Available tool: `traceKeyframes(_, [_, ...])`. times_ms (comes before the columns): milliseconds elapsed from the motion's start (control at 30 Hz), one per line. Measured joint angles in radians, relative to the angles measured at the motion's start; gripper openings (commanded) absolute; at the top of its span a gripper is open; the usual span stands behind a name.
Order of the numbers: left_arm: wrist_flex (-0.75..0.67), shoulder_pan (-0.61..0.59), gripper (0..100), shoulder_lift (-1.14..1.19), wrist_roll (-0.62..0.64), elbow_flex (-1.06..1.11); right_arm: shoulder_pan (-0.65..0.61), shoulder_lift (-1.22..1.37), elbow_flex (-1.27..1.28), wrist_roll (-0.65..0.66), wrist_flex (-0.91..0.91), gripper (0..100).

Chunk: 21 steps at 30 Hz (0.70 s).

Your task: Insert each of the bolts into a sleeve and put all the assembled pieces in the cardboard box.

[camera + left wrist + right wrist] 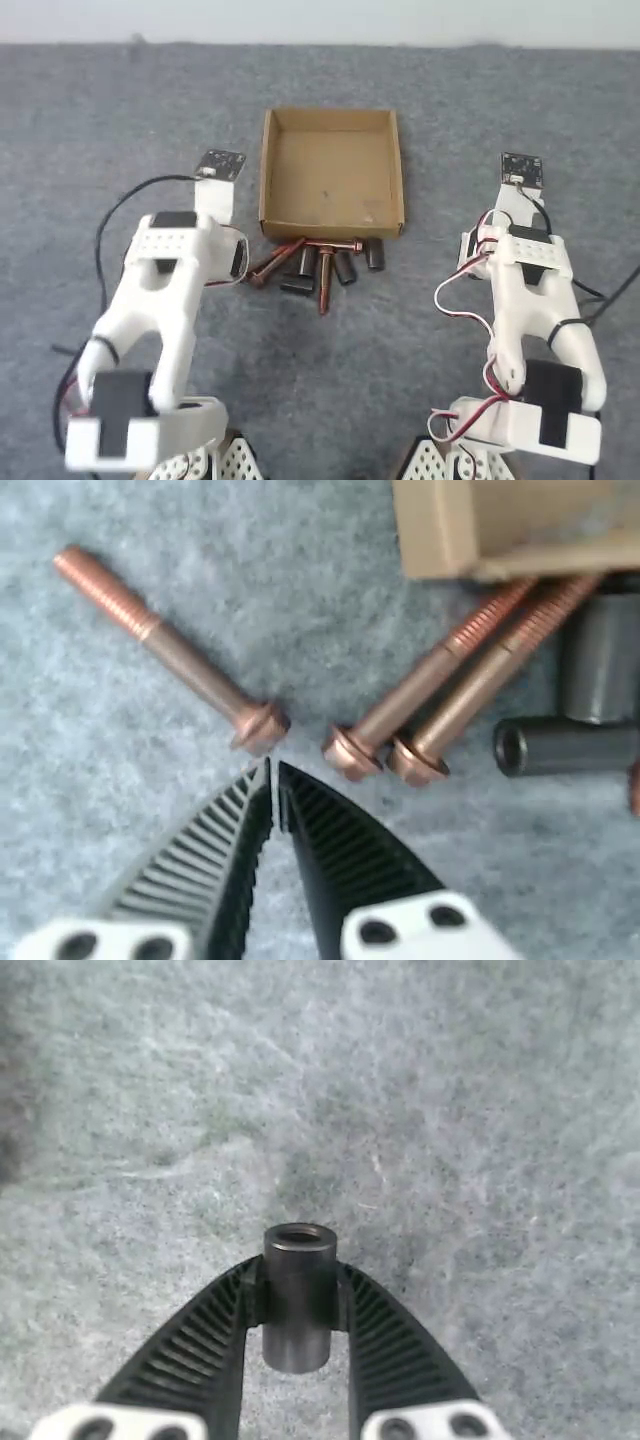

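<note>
Looking first at your left gripper (272, 780): its fingers are pressed together with nothing between them, and the tips stand just beside the head of a single bolt (165, 645). The long axis of this bolt runs obliquely away from the tips, head nearest and threaded end farthest. To my judgement this decides the coming move. You would have to open the fingers and take the shank across its axis, not along it.

Two other bolts (400, 708) lie side by side, also with their heads toward the tips. Their far ends go against the corner of the cardboard box (332, 228) and are cut off there. The box stands near the far edge of the table (120, 120), about midway along it, and nothing is seen inside. The loose sleeves (345, 266) lie mixed with the bolts, just beside its near wall.

Your right gripper (298, 1295) is closed on one sleeve (298, 1250), with the open bore pointing away from the wrist. It holds the sleeve over bare table toward the right edge, well apart from the pile, so the left arm is clearly the nearer one to the bolts.

From above, each arm covers its own fingers. I also cannot say which bolt in the pile is the single one, and the number of sleeves is hard to make out.
</note>
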Motion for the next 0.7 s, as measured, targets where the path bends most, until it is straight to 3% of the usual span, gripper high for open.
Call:
traceKeyframes(200, [0.038, 0.0, 1, 0.012, 0.0, -0.009, 0.0, 0.0, 0.0, 0.0, 0.0, 0.6])
traceKeyframes(700, [0.141, -0.084, 1, 0.402, 0.0, -0.288, 0.0, 0.0, 0.0, 0.0, 0.0, 0.6])
